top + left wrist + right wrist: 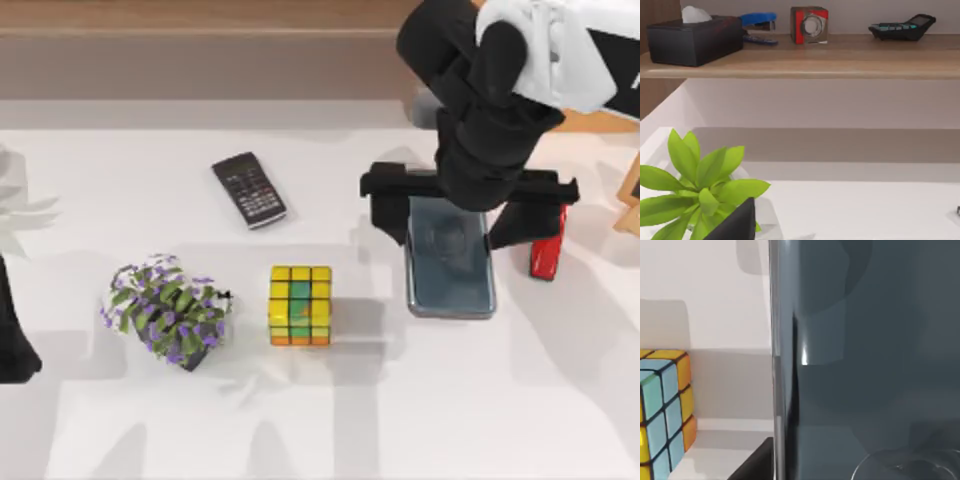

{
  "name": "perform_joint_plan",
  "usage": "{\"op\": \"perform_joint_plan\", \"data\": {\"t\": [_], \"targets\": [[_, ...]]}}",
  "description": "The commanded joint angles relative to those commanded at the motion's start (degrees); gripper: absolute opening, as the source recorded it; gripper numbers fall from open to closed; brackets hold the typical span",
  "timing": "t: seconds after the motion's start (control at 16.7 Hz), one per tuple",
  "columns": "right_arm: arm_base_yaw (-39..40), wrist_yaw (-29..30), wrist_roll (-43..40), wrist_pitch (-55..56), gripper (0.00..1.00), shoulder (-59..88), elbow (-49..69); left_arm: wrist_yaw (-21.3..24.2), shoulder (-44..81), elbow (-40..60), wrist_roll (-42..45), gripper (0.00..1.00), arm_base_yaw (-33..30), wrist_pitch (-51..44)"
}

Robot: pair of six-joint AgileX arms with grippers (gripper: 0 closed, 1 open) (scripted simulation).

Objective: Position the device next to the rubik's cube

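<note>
One gap between device and cube

Bare table separates the device [452, 275] from the cube [300, 305] on its left (red block hugs the right). My right gripper [470, 215] straddles the device's far end, fingers spread wide either side; left arm parked at the table's left edge.

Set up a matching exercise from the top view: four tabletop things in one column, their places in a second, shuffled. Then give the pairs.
Things:
1. device
2. rubik's cube
3. calculator
4. potted plant

Places:
A. nearest the table's left side
B. under the right gripper, right of the cube
C. toward the table's back, left of centre
D. between plant and device

Pairs: 1-B, 2-D, 3-C, 4-A
</note>
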Motion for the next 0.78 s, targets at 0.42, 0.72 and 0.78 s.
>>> {"op": "perform_joint_plan", "data": {"t": [0.42, 0.72, 0.78], "targets": [[0.1, -0.2, 0.2, 2.1, 0.0, -2.4, 1.4, 0.0, 0.0, 0.0, 0.0, 1.0, 0.0, 0.0], [0.1, -0.3, 0.3, 3.5, 0.0, -3.6, 1.7, 0.0, 0.0, 0.0, 0.0, 1.0, 0.0, 0.0], [0.2, -0.3, 0.3, 3.8, 0.0, -3.8, 1.7, 0.0, 0.0, 0.0, 0.0, 1.0, 0.0, 0.0]]}}
